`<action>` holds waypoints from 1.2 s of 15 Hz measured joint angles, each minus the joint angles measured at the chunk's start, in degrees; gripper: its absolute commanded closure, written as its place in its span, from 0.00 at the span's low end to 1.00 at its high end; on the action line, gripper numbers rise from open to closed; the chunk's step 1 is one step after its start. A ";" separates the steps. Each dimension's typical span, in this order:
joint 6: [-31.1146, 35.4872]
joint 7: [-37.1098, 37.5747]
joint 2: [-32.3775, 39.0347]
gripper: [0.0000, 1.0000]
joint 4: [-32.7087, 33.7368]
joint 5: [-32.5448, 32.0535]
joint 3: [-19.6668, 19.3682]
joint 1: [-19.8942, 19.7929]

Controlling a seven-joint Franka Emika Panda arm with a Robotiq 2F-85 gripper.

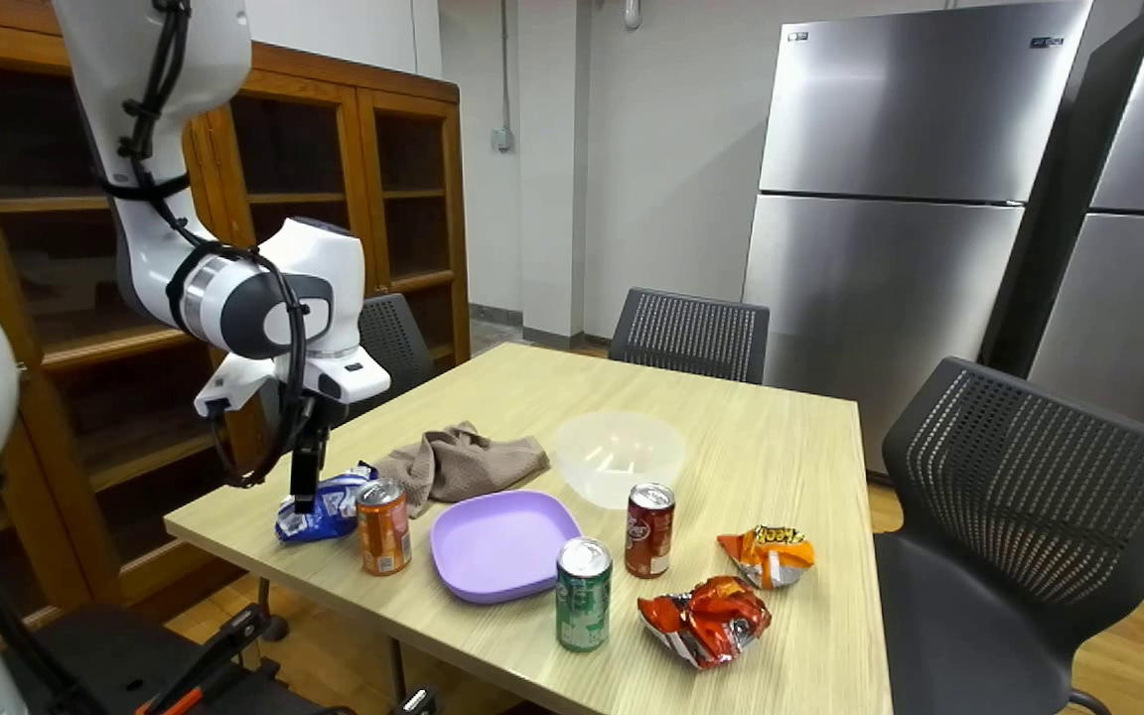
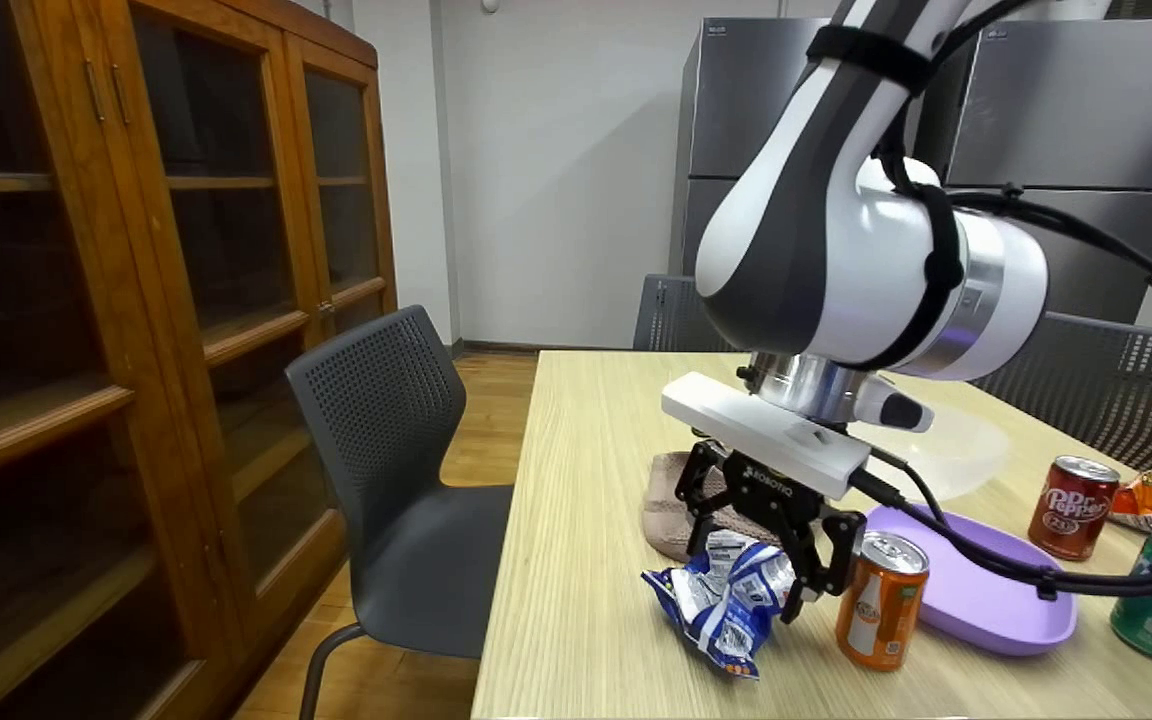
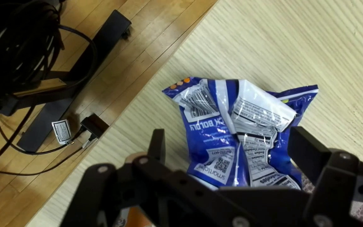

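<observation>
One crumpled blue bag (image 3: 238,132) lay on the desk (image 3: 295,41) in the centre of the wrist frame, where the hand (image 3: 227,143), spread apart and unclamped, seemed at the lining-up step, the next move probably calling for even closing.

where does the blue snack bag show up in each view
In an exterior view: blue snack bag left of centre, in the lower half.
In an exterior view: blue snack bag right of centre, near the bottom.
In the wrist view: blue snack bag around the middle, a little right of centre.
Shared landmark: the orange can, just right of it in both exterior views and partly hidden at the wrist view's bottom edge.
</observation>
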 measured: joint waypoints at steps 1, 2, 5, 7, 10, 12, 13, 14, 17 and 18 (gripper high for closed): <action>0.00 0.00 0.63 0.26 0.53 0.00 -0.14 0.00; 0.00 -0.02 1.24 0.34 1.05 0.00 -0.25 0.00; 0.00 -0.03 2.53 0.58 2.27 0.00 -0.34 0.00; 0.00 -0.06 2.91 0.73 2.76 0.00 -0.34 0.00; -0.02 -0.14 3.14 0.97 3.19 0.00 -0.34 0.00; -0.02 -0.21 3.16 1.00 3.23 0.00 -0.34 0.00; -0.02 -0.32 3.15 1.00 3.23 0.00 -0.33 0.00; -0.02 -0.53 3.15 1.00 3.25 0.00 -0.27 0.00; -0.06 -2.08 2.73 1.00 3.24 0.00 0.29 0.02; -0.09 -2.79 2.27 1.00 3.19 0.00 0.68 0.04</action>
